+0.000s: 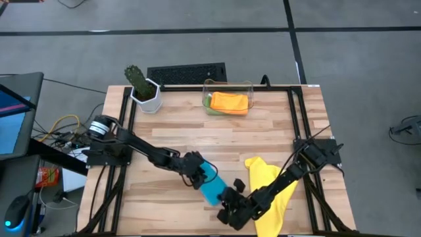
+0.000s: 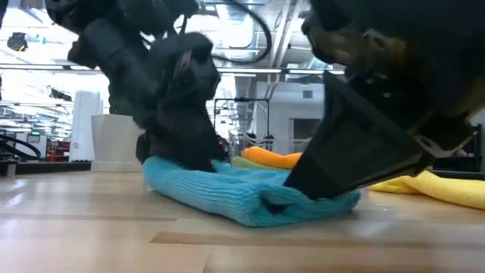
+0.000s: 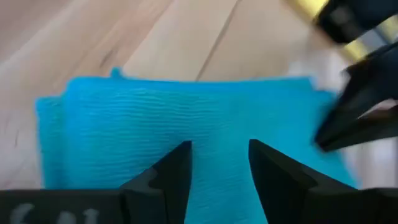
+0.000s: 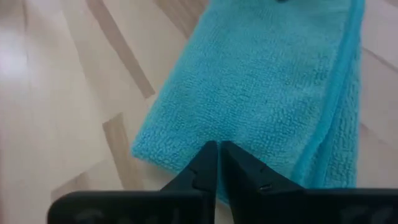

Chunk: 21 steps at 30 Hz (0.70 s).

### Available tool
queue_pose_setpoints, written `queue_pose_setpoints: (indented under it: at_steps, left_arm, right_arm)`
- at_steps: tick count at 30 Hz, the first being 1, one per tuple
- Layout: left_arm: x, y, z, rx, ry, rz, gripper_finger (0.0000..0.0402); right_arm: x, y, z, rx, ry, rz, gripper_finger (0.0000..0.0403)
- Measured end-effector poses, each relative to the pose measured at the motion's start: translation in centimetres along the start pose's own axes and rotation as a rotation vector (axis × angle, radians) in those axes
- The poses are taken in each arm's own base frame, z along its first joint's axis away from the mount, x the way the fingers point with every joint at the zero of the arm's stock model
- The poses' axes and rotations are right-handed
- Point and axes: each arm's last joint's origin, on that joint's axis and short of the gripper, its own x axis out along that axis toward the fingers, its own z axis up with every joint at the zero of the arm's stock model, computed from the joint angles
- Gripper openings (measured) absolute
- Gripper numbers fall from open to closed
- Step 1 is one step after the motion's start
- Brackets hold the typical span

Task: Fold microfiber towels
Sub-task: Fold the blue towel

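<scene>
Both grippers are low over the folded blue towel [image 1: 212, 186] near the front edge of the table [image 1: 197, 131]. Left gripper [image 3: 217, 163] has its fingers apart, with a clear gap, and the blue towel lies directly under and ahead of its tips; it holds nothing. Right gripper [image 4: 217, 163] has its fingers almost together, and their tips press at one end of the same towel. Just beside the right gripper, under its arm, lies the yellow towel [image 1: 266, 178], loose. Far from both grippers, the orange towel [image 1: 230, 102] rests over the green towel [image 1: 208, 101] in the clear bin [image 1: 227, 83].
</scene>
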Motion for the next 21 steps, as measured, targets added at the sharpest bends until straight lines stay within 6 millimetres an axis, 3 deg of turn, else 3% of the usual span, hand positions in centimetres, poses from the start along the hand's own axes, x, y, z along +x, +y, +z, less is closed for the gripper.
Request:
queue_pose_setpoints:
  at_steps: [9, 15, 19, 21]
  left_arm:
    - [1.0, 0.7, -0.2, 0.001, 0.018, 0.009, 0.0132]
    - [1.0, 1.0, 0.0, 0.001, 0.020, 0.022, 0.0132]
    - [1.0, 1.3, 0.3, -0.005, 0.017, 0.030, 0.0131]
    - [1.0, 1.5, 0.4, -0.010, 0.016, 0.031, 0.0131]
  right_arm:
    - [-2.9, 1.5, 2.1, -0.009, -0.238, 0.020, 0.0018]
    - [-0.7, -0.4, 0.0, 0.096, -0.194, -0.118, 0.0019]
    - [0.5, -0.6, -2.3, 0.144, -0.148, -0.124, 0.0030]
    - [0.6, -0.5, -2.5, 0.162, -0.139, -0.121, 0.0030]
